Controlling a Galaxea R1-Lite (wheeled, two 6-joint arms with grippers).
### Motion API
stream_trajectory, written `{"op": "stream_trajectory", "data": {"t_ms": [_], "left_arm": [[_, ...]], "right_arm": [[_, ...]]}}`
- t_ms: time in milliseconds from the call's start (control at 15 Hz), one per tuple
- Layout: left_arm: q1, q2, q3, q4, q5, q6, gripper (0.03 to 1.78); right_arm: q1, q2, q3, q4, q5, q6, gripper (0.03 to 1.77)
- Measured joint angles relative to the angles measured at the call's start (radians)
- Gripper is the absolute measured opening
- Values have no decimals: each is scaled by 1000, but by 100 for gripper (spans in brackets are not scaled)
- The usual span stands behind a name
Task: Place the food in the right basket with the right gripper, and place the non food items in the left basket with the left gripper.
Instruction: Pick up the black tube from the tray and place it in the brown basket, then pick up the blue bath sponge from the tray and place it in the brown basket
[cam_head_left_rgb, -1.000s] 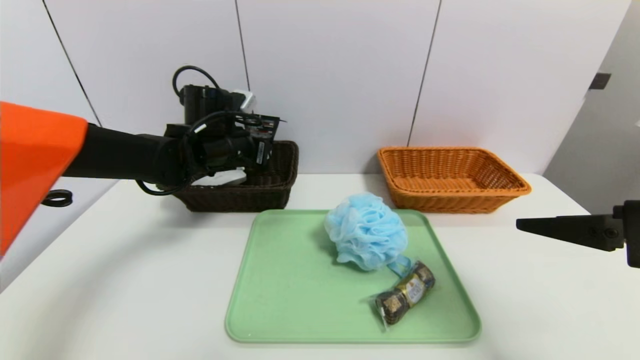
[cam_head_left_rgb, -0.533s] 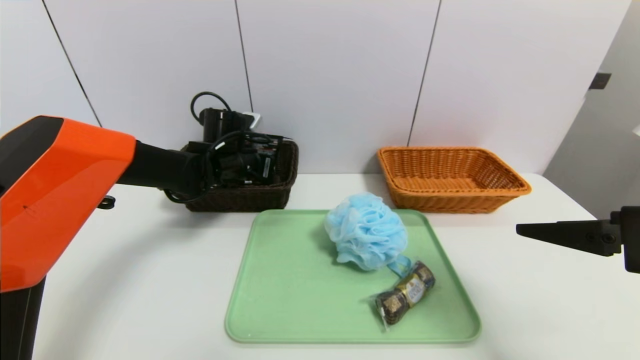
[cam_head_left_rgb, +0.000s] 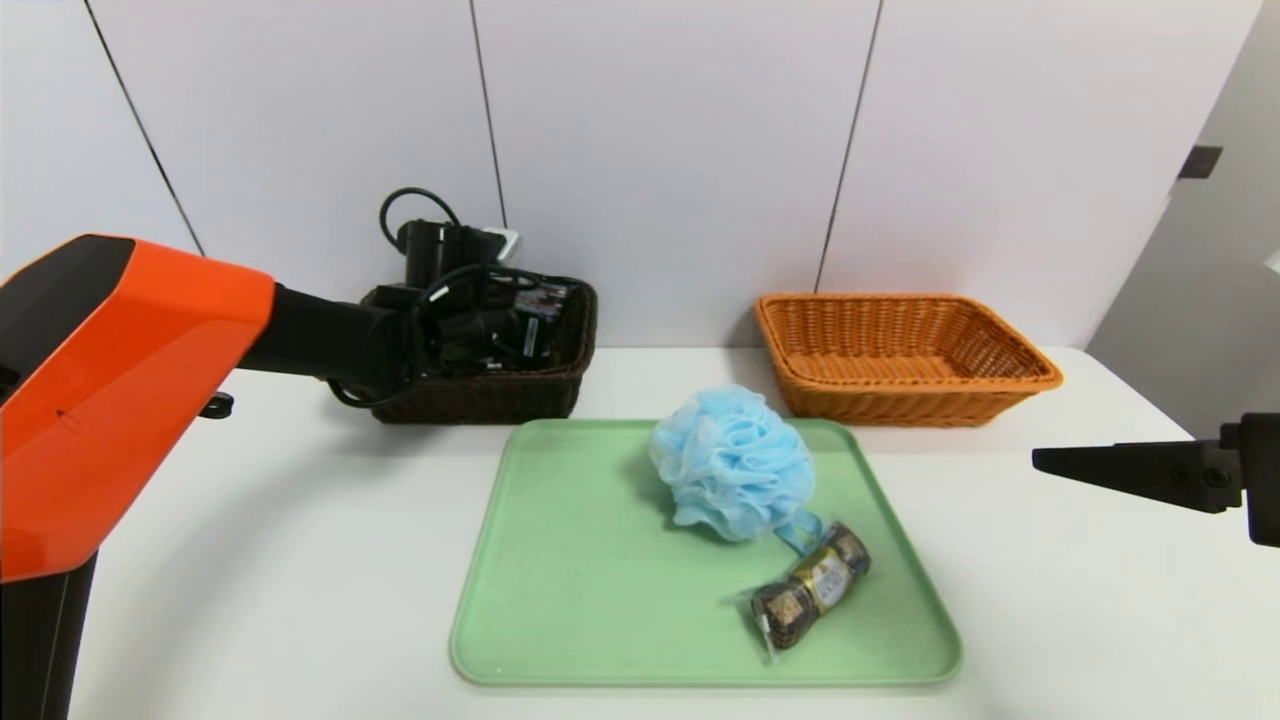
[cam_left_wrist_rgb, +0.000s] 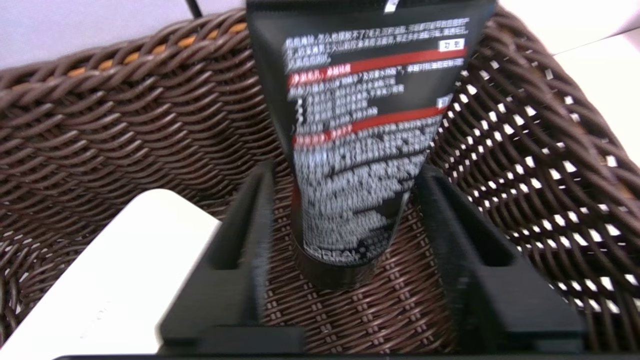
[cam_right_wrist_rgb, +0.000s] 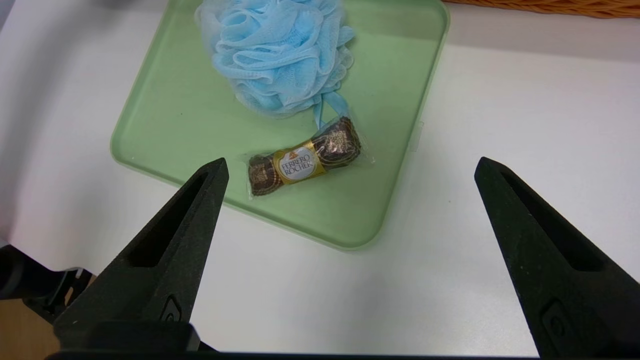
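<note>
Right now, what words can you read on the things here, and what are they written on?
"FERRERO ROCHER": gold label on the chocolate pack lying on the green tray.
"L'OREAL": near the cap end of the black tube in the brown basket.
Tube's small print: Chinese, too blurred to read.

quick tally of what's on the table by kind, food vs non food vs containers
Food: 1, the chocolate pack on the green tray.
Non food: 3, the blue bath pouf, the black tube and a white item in the dark basket.
Containers: 3, tray, dark basket, orange basket.
Total: 7
</note>
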Motion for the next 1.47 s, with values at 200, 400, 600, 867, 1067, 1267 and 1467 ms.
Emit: {"op": "stream_trajectory", "data": {"t_ms": [200,400,600,867,1067,1267,1467], "left_arm": [[10,-26,7,1,1,0,126],[29,-81,13,7,1,3,140],[45,-163,18,16,2,3,150],[56,-293,17,71,3,4,158],[56,-381,23,147,10,2,162],[39,-448,82,200,16,0,164],[-63,-504,150,226,18,-36,166]], "right_arm": [[0,0,0,-1,0,1,170],[0,-1,-1,-1,3,0,170],[0,-7,-1,0,3,0,170],[0,-23,15,-1,-1,1,170],[0,-32,26,-1,-2,2,170],[0,-35,28,-1,0,1,170],[0,-37,28,-1,2,2,170]]}}
